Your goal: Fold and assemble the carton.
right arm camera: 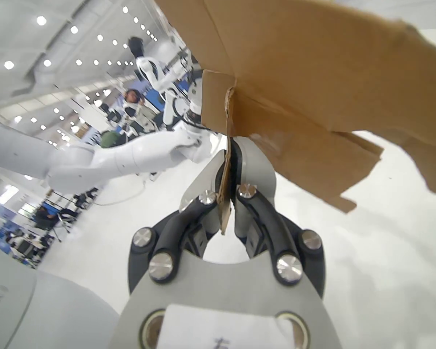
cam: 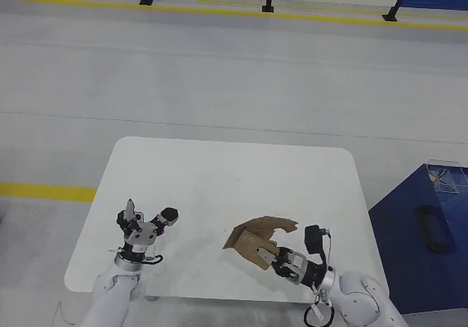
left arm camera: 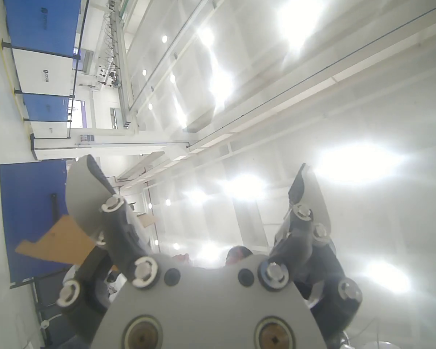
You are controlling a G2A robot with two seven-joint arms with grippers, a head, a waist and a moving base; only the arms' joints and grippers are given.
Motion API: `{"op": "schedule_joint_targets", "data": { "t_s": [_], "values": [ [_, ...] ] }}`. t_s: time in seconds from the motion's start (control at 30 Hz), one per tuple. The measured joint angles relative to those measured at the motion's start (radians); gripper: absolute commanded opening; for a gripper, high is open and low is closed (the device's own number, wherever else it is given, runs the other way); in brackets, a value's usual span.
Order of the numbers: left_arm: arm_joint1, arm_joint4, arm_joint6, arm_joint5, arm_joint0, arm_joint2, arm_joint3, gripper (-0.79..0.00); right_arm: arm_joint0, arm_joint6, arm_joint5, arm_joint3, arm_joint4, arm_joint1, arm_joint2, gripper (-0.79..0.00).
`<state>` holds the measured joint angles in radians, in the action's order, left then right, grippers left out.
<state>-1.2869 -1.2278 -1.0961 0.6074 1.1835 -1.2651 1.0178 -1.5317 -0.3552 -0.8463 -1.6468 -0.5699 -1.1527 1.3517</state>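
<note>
A brown cardboard carton (cam: 258, 235), partly unfolded with loose flaps, is held up off the white table (cam: 217, 180) near its front right. My right gripper (cam: 278, 257) is shut on one thin flap of the carton (right arm camera: 290, 74), the flap pinched edge-on between the two fingers (right arm camera: 254, 168). My left gripper (cam: 146, 214) is near the table's front left, pointing upward, open and holding nothing. In the left wrist view its fingers (left arm camera: 91, 187) stand wide apart against the ceiling, and a corner of the carton (left arm camera: 54, 241) shows behind one finger.
The table's back half and middle are bare white surface. A blue cabinet (cam: 438, 237) with a clear stand on top sits just past the table's right edge. Grey floor with yellow lines (cam: 29, 190) surrounds the table.
</note>
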Motion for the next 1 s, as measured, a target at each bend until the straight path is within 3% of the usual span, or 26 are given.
{"op": "schedule_joint_targets", "data": {
  "t_s": [0.23, 0.47, 0.7, 1.0],
  "values": [
    [0.009, 0.175, -0.14, -0.023, -0.029, 0.012, 0.078, 0.0, -0.078, -0.059, 0.027, -0.151, -0.239, 0.016, 0.015, -0.785],
    [0.016, 0.223, -0.198, -0.084, 0.049, 0.01, 0.261, 0.0, -0.157, -0.028, 0.037, -0.255, -0.301, 0.027, 0.042, -0.785],
    [0.017, 0.356, -0.219, -0.168, 0.047, 0.066, 0.256, 0.0, -0.212, -0.014, -0.001, -0.303, -0.316, 0.04, 0.074, -0.785],
    [0.016, 0.405, -0.204, -0.196, 0.035, 0.093, 0.229, 0.0, -0.234, 0.002, -0.003, -0.311, -0.285, 0.05, 0.084, -0.785]
  ]
}}
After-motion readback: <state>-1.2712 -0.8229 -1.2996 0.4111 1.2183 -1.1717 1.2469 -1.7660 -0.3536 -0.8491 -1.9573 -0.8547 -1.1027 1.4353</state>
